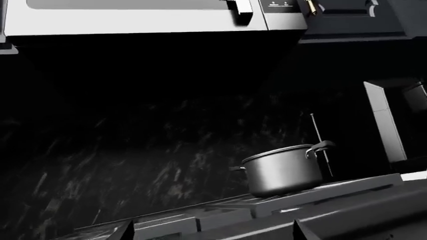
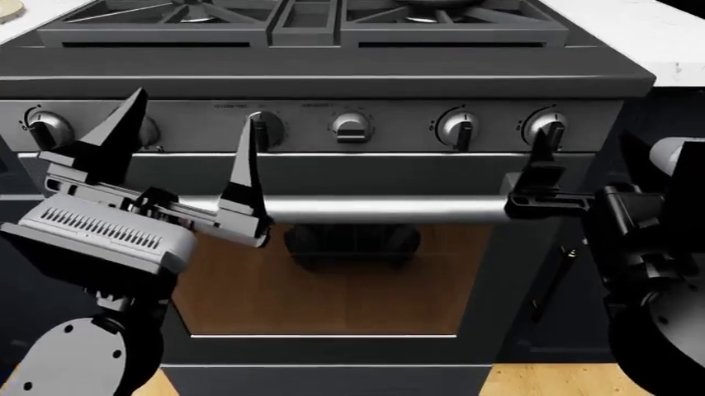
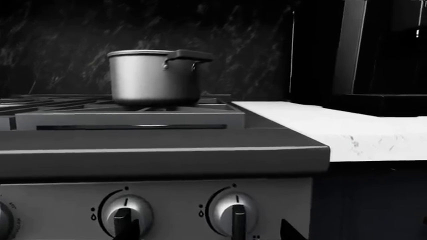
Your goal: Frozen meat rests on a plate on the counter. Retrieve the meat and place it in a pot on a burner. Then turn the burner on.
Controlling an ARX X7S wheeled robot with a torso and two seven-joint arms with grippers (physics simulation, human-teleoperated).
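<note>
My left end effector [image 2: 187, 157] hangs wide open and empty before the stove's knob row [image 2: 350, 126], whose small labels are unreadable, my right end effector [image 2: 542, 177] shows too little to judge, and one pot [image 3: 155, 76] stands on a rear burner grate [image 3: 143, 107] beside the white bench [image 3: 340, 130].

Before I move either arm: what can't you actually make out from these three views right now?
- Meat: in no view; only the edge of a round, plate-like thing shows on the counter, at head view's top left corner.
- Pot contents: both wrist views look from below its rim.
- Which burner carries the pot: head view cuts the back burners off at its top edge.
- Knob markings: too small to read.
- Right gripper: edge-on in head view, jaws unclear.
- Left gripper: jaws apart, empty.
</note>
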